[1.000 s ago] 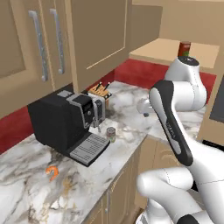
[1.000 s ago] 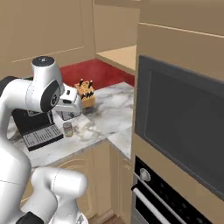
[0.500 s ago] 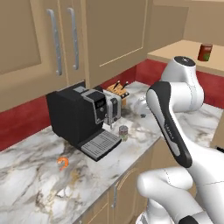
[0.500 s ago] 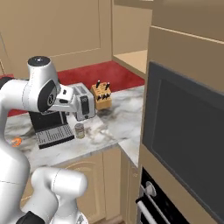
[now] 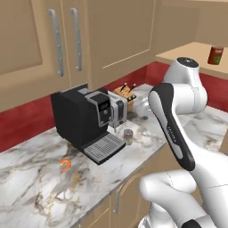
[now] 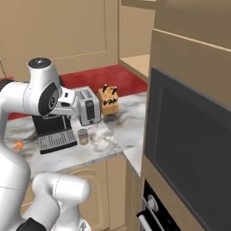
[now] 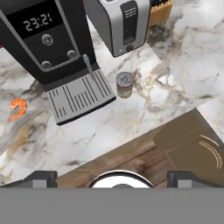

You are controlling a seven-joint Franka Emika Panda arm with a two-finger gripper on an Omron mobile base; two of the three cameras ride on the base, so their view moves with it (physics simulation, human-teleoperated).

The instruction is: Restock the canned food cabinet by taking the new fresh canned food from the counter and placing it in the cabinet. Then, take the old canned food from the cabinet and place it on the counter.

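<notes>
On the marble counter [image 5: 40, 178] the new tin [image 7: 125, 84] stands just beside the coffee machine's [image 5: 80, 120] drip tray, untouched. The old can [image 5: 215, 55] sits on the cabinet [image 5: 191, 55] shelf (so both swaps remain). The jaws stand wide apart, holding nothing.

The counter [image 5: 40, 182], white-grey marble with gold veins, crosses the middle of the left base view. On it stand a black coffee machine [image 5: 82, 120], a silver toaster [image 6: 88, 106], a knife block [image 6: 108, 99], the new fresh canned food [image 7: 124, 84] and an orange scrap [image 7: 17, 108], perhaps a shrimp.
</notes>
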